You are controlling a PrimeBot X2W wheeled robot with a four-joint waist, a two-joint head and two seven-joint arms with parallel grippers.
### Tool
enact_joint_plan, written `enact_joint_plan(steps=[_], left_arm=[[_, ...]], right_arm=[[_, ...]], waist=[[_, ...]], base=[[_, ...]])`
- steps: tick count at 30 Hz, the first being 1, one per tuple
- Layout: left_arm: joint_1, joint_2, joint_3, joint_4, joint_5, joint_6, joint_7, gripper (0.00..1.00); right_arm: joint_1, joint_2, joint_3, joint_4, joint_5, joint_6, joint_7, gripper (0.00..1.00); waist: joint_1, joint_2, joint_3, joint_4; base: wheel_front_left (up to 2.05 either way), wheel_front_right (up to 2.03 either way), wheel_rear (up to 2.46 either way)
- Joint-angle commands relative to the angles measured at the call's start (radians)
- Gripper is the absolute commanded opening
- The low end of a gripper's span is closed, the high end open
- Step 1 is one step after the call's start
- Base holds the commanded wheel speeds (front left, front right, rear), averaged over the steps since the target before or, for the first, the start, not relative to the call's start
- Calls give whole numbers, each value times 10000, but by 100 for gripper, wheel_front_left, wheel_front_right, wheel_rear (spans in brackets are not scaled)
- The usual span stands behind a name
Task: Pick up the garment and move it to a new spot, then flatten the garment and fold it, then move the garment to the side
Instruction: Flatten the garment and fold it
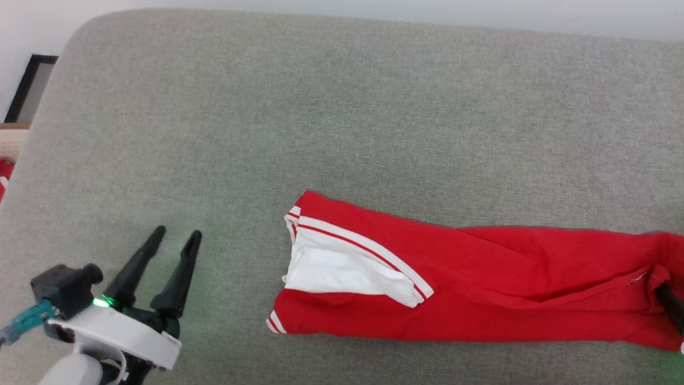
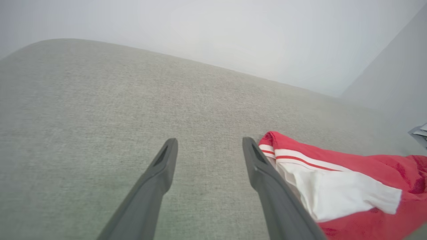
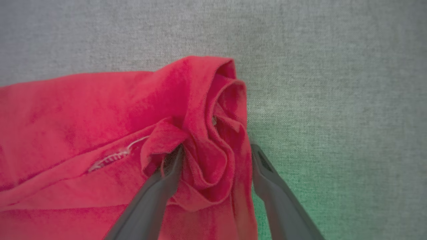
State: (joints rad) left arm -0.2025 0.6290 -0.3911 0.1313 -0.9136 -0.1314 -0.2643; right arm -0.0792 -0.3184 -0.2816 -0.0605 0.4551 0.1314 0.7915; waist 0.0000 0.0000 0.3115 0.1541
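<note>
Surface (image 1: 320,107): grey woven upholstery with a rounded far corner at the upper left of the head view. It also shows in the left wrist view (image 2: 100,100) and the right wrist view (image 3: 333,66).
Garment (image 1: 481,278): red, folded into a long narrow band lying flat across the lower right of the head view, from the frame's centre to its right edge.
White sleeve (image 1: 342,270): on top of the band at its left end, bordered by striped trim (image 1: 363,246). In the left wrist view the sleeve (image 2: 333,190) sits at lower right, on the red cloth (image 2: 383,166).
Left hand (image 1: 178,233): lower left of the head view, fingers spread wide and holding nothing, well apart from the garment's left end. A green light (image 1: 100,302) glows at its base.
Left hand, own view (image 2: 210,141): both fingers over bare surface, with the garment just right of the right-side finger.
Right hand (image 3: 217,150): fingers apart, straddling a bunched, curled end of the garment (image 3: 83,110). The left-side finger is tucked into a fold and the right-side finger lies along the cloth's outer edge.
Right finger (image 1: 672,307): dark tip at the garment's right end, at the right edge of the head view.
White stitching (image 3: 113,155): a short line on the red cloth, left of the fingers.
Wall (image 2: 233,33): pale, behind the surface.
</note>
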Motion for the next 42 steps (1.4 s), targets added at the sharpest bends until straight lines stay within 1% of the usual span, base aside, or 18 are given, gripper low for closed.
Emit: enact_joint_plan(steps=[1, 3, 6, 7, 11, 12, 13, 14, 15, 19, 25, 28, 32, 35, 38, 42], left_arm=[[176, -276, 530, 153, 796, 21, 11, 100], [239, -674, 1298, 221, 1639, 21, 11, 100], [391, -1170, 2172, 103, 2827, 21, 11, 100], [391, -1170, 2172, 103, 2827, 21, 11, 100], [583, -1542, 2724, -179, 3806, 19, 13, 100], [631, -1592, 2782, -217, 3980, 19, 11, 100], [648, -1640, 2809, -278, 4127, 21, 11, 100], [672, -1684, 2852, -330, 4212, 21, 11, 100], [715, -1722, 2903, -357, 4293, 21, 11, 100], [861, -1862, 3172, -506, 4535, 21, 11, 100], [1124, -1916, 3634, -828, 4754, 21, 12, 100], [1317, -1962, 3849, -925, 4808, 21, 12, 100], [1480, -1927, 3887, -1020, 4762, 21, 11, 100], [1513, -1949, 3861, -1070, 4709, 21, 11, 100], [1567, -2030, 3819, -1088, 4761, 21, 11, 100], [1609, -2149, 3743, -1024, 4793, 21, 11, 100]], right_arm=[[-157, 166, 99, 202, -164, -15, 305, 100], [-339, 253, 175, 248, -231, -15, 481, 100], [-488, 380, 258, 301, -309, -15, 712, 100], [-488, 380, 258, 301, -309, -15, 712, 100], [-584, 571, 99, 474, -528, -15, 1026, 100], [-597, 621, 63, 517, -619, -15, 1069, 83], [-597, 680, 62, 560, -707, -16, 1077, 45], [-620, 758, 95, 617, -742, -16, 1064, 20], [-687, 813, 85, 639, -809, -16, 953, 0], [-862, 933, 69, 692, -912, -18, 649, 0], [-1035, 601, -564, 255, -991, -20, 356, 0], [-1126, 422, -1234, -124, -1220, -18, 367, 0], [-881, 108, -2277, -671, -1520, -18, 544, 0], [-765, -68, -2993, -971, -1689, -18, 453, 0], [-634, 0, -2999, -1056, -1352, -18, 321, 0], [-419, 72, -2178, -1364, -750, -15, 18, 0]], waist=[[0, 0, -3, 41], [0, 0, -10, 56], [0, 0, -22, 42], [0, 0, -22, 42], [0, 0, -15, -20], [0, 0, -9, -42], [0, 0, -3, -61], [0, 0, 4, -84], [0, 0, 12, -112], [0, 0, 28, -239], [0, 0, 2, -569], [0, 0, 1, -772], [0, 0, 6, -954], [0, 0, -23, -1030], [0, 0, -102, -1084], [0, 0, -261, -1102]], base=[[0, 0, 0], [0, 0, 0], [0, 0, 0], [0, 0, 0], [0, 0, 0], [0, 0, 0], [0, 0, 0], [0, 0, 0], [0, 0, 0], [0, 0, 0], [0, 0, 0], [0, 0, 0], [0, 0, 0], [0, 0, 0], [0, 0, 0], [0, 0, 0]])
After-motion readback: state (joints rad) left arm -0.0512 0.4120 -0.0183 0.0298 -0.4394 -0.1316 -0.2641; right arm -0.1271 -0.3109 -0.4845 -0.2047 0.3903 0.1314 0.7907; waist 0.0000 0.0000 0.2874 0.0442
